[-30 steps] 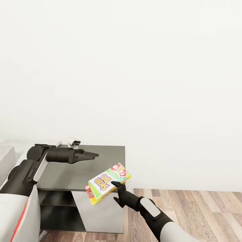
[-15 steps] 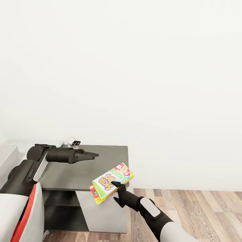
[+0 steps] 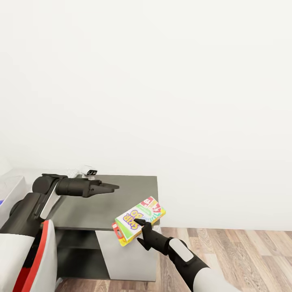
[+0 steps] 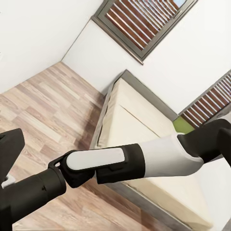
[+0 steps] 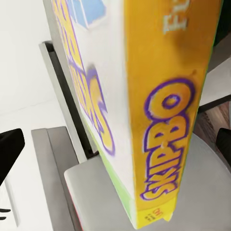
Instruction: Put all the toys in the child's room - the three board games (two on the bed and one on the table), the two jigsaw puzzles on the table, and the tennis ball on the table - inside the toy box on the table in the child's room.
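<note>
One board game (image 3: 139, 219), a flat box printed SKIP-BO in yellow, green and red, is counted. It is between the right pincer's open fingers, tilted, with its far corner raised over the near corner of the counter (image 3: 121, 190). In the right wrist view the box's yellow edge (image 5: 168, 120) is seen close up, cut off at one end, with the lettering partly blurred.

One dark-grey counter wing is recorded beneath and beyond the right pincer; its open shelf space is seen under the top.

One left pincer (image 3: 109, 187) is held level above the counter top, its fingers wide open with nothing between them.

One small white device (image 3: 89, 171) is noted at the counter's far edge, just behind the left pincer; its nature is hard to make out.

One bed (image 4: 144, 144) with a beige mattress is seen in the left wrist view, partly hidden by the robot's right arm (image 4: 125, 161). Two slatted windows (image 4: 144, 21) are cut off by the frame.
</note>
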{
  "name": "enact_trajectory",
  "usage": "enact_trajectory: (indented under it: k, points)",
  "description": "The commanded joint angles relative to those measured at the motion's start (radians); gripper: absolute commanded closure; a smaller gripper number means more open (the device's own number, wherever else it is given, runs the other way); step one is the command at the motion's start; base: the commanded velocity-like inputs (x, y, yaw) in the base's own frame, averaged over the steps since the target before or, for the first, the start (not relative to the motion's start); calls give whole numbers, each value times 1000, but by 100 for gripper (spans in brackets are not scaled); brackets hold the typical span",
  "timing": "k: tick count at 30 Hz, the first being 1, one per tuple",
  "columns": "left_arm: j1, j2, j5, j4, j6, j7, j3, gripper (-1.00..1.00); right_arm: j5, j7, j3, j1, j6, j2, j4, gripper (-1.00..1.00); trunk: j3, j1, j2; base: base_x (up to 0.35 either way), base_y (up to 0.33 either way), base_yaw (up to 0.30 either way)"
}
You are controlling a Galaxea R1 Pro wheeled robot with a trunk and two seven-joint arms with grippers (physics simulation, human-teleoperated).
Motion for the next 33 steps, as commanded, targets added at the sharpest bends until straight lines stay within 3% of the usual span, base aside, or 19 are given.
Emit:
enact_trajectory:
  k: [1,8,9,19,33]
  points:
    - [-1,1,1,0,11,-4,-2,-100,-1,4,2,-1,1,0,1,-100,-1,0,-1,0,123,0]
    - [-1,1,1,0,11,-4,-2,-100,0,4,3,-1,1,0,1,-100,-1,0,-1,0,33,0]
    - [-1,1,1,0,11,-4,-2,-100,0,4,3,-1,1,0,1,100,-1,0,-1,0,5,0]
    - [-1,1,1,0,11,-4,-1,-100,0,4,2,-1,0,0,1,100,-1,0,-1,0,1,0]
    - [-1,1,1,0,11,-4,6,-100,-1,4,2,-1,0,0,1,100,43,-54,97,0,0,0]
